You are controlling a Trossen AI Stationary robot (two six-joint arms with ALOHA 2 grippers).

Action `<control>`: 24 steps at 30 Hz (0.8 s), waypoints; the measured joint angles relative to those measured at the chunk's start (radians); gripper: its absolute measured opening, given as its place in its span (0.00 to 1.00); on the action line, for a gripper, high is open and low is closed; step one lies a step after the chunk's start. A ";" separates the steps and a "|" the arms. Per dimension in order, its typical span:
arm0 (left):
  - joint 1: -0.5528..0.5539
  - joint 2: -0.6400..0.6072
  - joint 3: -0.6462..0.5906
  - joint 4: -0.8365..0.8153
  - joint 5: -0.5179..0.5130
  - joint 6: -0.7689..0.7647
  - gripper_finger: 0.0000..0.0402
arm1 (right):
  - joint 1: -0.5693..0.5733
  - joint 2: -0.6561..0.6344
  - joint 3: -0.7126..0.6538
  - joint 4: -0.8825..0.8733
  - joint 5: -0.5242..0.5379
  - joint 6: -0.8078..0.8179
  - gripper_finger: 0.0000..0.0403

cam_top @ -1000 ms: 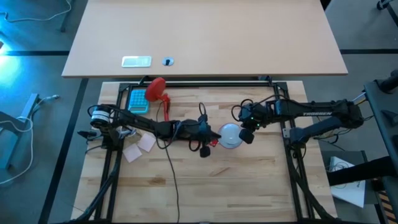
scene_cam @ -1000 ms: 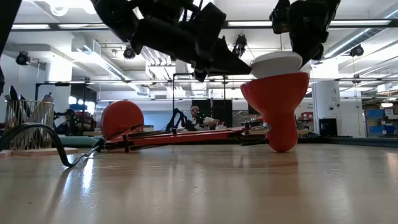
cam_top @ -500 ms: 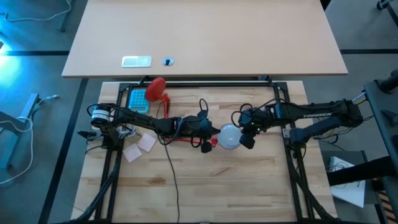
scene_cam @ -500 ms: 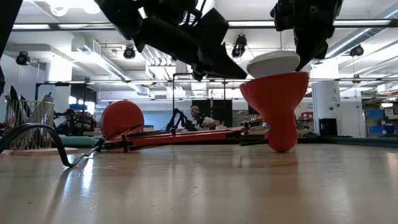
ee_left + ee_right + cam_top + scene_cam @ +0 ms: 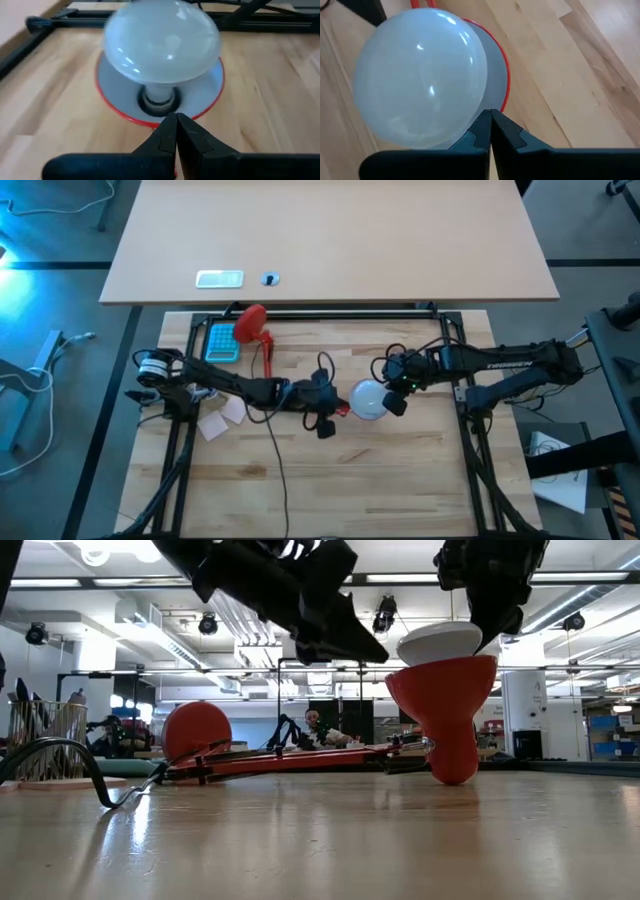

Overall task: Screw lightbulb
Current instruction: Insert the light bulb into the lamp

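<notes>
A red desk lamp lies on the wooden table, its round base point(image 5: 250, 323) at the far left. Its shade point(image 5: 445, 710) stands on its narrow end, opening up. The white lightbulb point(image 5: 162, 42) sits tilted to the left in the shade, its grey screw base point(image 5: 159, 97) down in the socket. My left gripper point(image 5: 175, 125) is shut and hangs just left of the shade's rim, a small gap away in the low view. My right gripper point(image 5: 490, 120) is shut at the bulb's right side, slanting down from above. My right gripper's shut fingertips point(image 5: 487, 625) lie against the upper right edge of the bulb's dome point(image 5: 475, 107). They come slanting down from the table's right. The bulb leans to the left in the shade, its base in the socket.
A teal block point(image 5: 221, 340) and pale paper notes point(image 5: 225, 415) lie at the left. A black cable point(image 5: 275, 470) runs toward the near edge. Black frame rails point(image 5: 330, 308) border the board. A mesh cup point(image 5: 45, 735) stands at the left of the low view.
My left gripper, still shut, has drawn back from the bulb and shade toward the table's left. The bulb stays in the shade.
</notes>
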 joint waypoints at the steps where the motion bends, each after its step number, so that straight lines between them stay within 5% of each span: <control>1: -0.009 0.009 0.000 0.016 0.000 -0.013 0.00 | 0.000 0.000 0.000 0.001 0.000 0.000 0.00; 10: -0.021 0.100 0.002 0.190 -0.004 -0.087 0.00 | 0.000 -0.001 0.000 0.007 -0.008 0.004 0.00; 24: 0.033 0.085 0.002 0.194 -0.031 -0.115 0.00 | 0.003 -0.001 0.000 -0.022 -0.069 0.052 0.00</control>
